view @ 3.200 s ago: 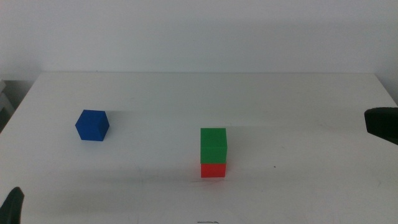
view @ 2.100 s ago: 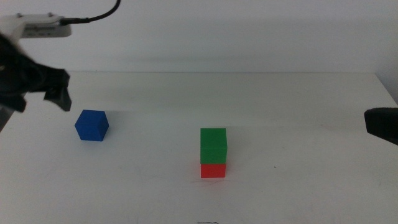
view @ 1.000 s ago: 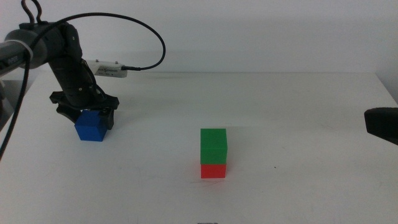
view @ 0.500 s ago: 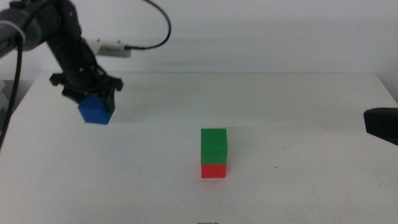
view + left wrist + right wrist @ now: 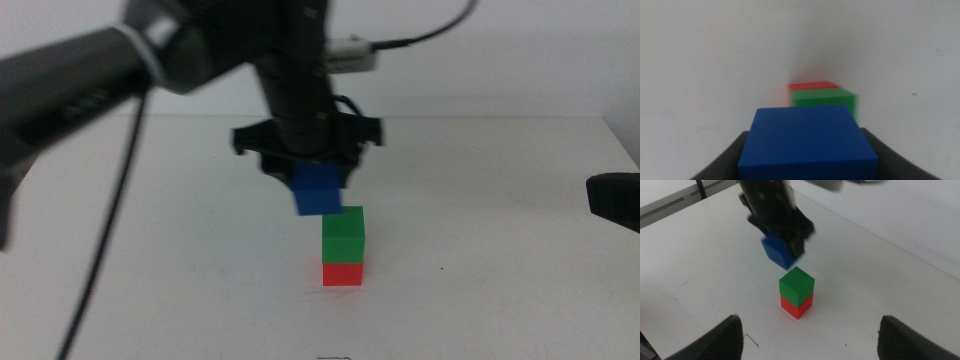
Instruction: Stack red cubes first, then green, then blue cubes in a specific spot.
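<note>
On the white table the green cube [image 5: 343, 236] rests on the red cube [image 5: 343, 273], seen too as green cube [image 5: 796, 285] on red cube [image 5: 796, 305]. My left gripper [image 5: 312, 182] is shut on the blue cube [image 5: 319, 190], which hangs in the air just above and slightly left of the green cube, apart from it. In the left wrist view the blue cube [image 5: 806, 140] fills the space between the jaws, with the green cube [image 5: 825, 98] and red cube [image 5: 812, 85] beyond. My right gripper [image 5: 810, 352] waits open at the table's right edge, a dark tip [image 5: 613, 200] in the middle view.
White tabletop [image 5: 500, 250] stretches around the stack on all sides. The left arm and its cable [image 5: 100, 270] cross the left half of the middle view. A white wall stands behind the table.
The left gripper lifted the blue cube from the table's left side and carried it right, to just above the green-on-red stack. The right arm stayed still.
</note>
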`<control>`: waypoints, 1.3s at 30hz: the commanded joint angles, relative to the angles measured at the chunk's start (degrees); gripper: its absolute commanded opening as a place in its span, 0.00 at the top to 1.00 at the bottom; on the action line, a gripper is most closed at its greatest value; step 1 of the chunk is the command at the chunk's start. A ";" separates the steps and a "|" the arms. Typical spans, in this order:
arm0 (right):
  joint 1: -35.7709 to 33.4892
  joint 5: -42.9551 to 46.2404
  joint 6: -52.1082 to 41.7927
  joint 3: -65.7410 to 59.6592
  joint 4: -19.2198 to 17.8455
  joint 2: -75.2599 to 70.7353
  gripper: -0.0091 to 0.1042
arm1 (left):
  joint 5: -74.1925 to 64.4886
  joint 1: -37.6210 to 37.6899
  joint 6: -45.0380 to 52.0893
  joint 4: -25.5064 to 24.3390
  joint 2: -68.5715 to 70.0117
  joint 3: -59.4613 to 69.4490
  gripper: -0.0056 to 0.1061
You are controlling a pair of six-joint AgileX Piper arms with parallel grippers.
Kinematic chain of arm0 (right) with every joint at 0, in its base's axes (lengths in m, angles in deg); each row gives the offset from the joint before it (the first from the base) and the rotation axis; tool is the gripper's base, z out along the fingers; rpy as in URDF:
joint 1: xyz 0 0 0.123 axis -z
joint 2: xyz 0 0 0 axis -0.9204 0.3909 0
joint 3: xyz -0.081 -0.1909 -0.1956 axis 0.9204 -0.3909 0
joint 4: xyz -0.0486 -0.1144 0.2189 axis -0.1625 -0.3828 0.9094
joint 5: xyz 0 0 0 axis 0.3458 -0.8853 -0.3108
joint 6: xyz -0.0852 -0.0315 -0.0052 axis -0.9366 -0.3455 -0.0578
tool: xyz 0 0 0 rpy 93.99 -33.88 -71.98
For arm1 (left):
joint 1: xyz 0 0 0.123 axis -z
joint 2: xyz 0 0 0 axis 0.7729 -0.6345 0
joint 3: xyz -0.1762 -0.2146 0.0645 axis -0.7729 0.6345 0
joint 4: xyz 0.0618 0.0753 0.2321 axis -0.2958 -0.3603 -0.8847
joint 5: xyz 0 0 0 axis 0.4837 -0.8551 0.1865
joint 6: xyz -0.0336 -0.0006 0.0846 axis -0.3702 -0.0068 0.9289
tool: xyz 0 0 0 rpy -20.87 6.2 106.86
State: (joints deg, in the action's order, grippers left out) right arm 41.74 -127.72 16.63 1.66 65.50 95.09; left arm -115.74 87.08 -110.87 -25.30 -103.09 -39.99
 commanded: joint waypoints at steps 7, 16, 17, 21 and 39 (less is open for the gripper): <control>0.40 3.93 -0.56 1.33 0.70 -0.19 0.09 | -4.65 5.70 -6.46 -1.63 -3.40 -7.58 0.80; 0.40 3.93 -0.56 1.33 0.70 -0.19 0.09 | -4.65 5.59 -3.80 -2.10 -3.01 -6.96 0.80; 0.40 3.93 -0.56 1.33 0.70 -0.19 0.09 | -4.65 5.60 -3.35 -2.15 -2.45 -6.48 0.80; 0.40 3.93 -0.56 1.33 0.70 -0.19 0.09 | -4.65 4.55 -3.18 -2.16 -1.37 -5.32 0.80; 0.40 3.93 -0.56 1.33 0.70 -0.19 0.09 | -4.11 4.72 -3.61 -2.25 -3.86 -5.32 0.80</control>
State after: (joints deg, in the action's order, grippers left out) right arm 41.74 -127.72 16.63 1.59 65.50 95.04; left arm -115.69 91.49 -113.82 -26.81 -110.19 -43.91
